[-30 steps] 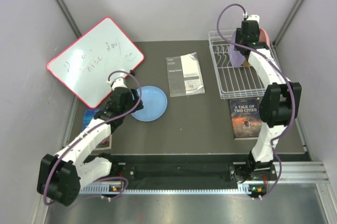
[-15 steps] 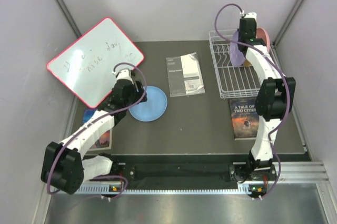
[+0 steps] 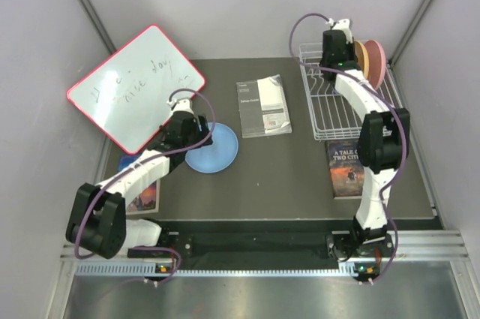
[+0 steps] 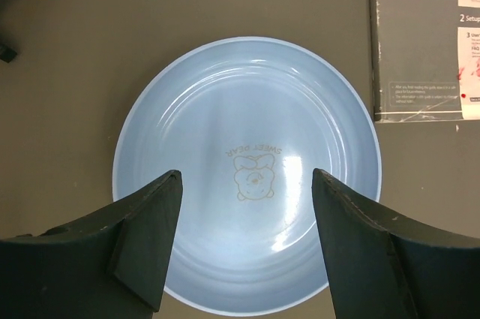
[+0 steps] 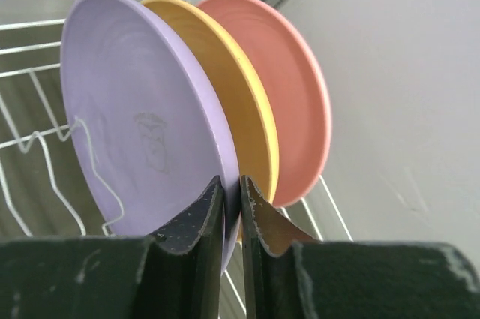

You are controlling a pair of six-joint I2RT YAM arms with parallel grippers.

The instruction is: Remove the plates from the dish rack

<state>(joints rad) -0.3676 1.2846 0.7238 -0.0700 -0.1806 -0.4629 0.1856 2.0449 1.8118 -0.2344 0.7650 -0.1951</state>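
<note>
Well left of dish rack (image 3: 337, 120): light blue plate (image 4: 247, 173), flat; left gripper (image 4: 244, 236) above it, spread wide. In rack: lavender plate (image 5: 142, 116) upright, rim pinched by right gripper (image 5: 231, 184); orange plate (image 5: 251, 116), pink plate (image 5: 300, 94) behind. Likely step: second extraction; next, straight lift clear of wires.

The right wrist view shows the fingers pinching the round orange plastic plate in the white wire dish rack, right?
Not quite. The right fingers pinch the round lavender plastic plate, not the round orange plastic plate, which stands just behind it in the white wire dish rack. The right wrist view shows this.
</note>
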